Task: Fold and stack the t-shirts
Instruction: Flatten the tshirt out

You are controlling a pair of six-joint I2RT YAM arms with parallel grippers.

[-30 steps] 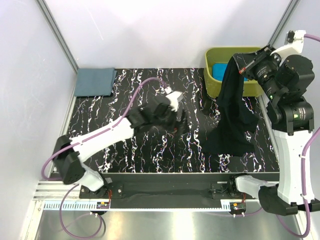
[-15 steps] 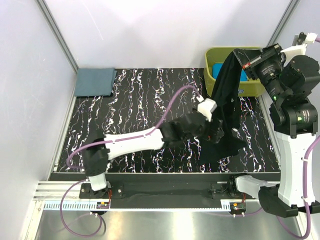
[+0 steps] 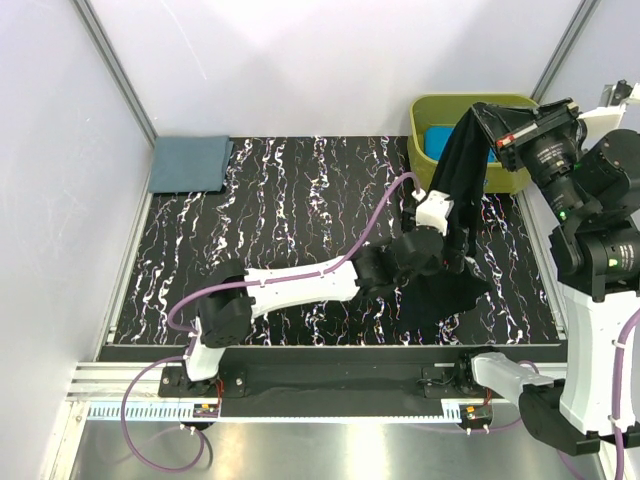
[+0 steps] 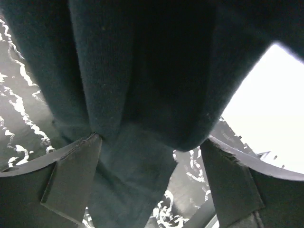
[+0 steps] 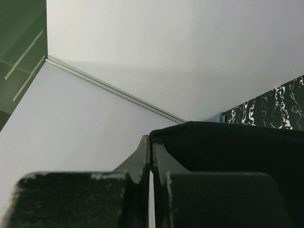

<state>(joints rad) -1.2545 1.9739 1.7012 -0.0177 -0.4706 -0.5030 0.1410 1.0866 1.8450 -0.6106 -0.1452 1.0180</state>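
My right gripper (image 3: 490, 122) is shut on an edge of the large black t-shirt (image 3: 462, 175) and holds it high by the tub. The shirt hangs down, and its lower end lies bunched on the table (image 3: 438, 298). The right wrist view shows the jaws (image 5: 151, 140) pinched together on the black cloth (image 5: 228, 147). My left gripper (image 3: 460, 243) is open against the hanging shirt. In the left wrist view a fold of black cloth (image 4: 142, 95) hangs between the spread fingers (image 4: 71, 175). The slate grey-blue t-shirt (image 3: 188, 163) lies folded at the far left. The turquoise t-shirt (image 3: 437, 141) lies in the tub.
The olive-green tub (image 3: 450, 101) stands at the far right corner, partly behind the hanging shirt. The black marbled tabletop (image 3: 290, 210) is walled in by white panels on the left and far sides. The left arm stretches diagonally across the table's near half.
My left arm has swung right across the table up to the hanging black shirt. My right gripper still holds the shirt high by the tub.
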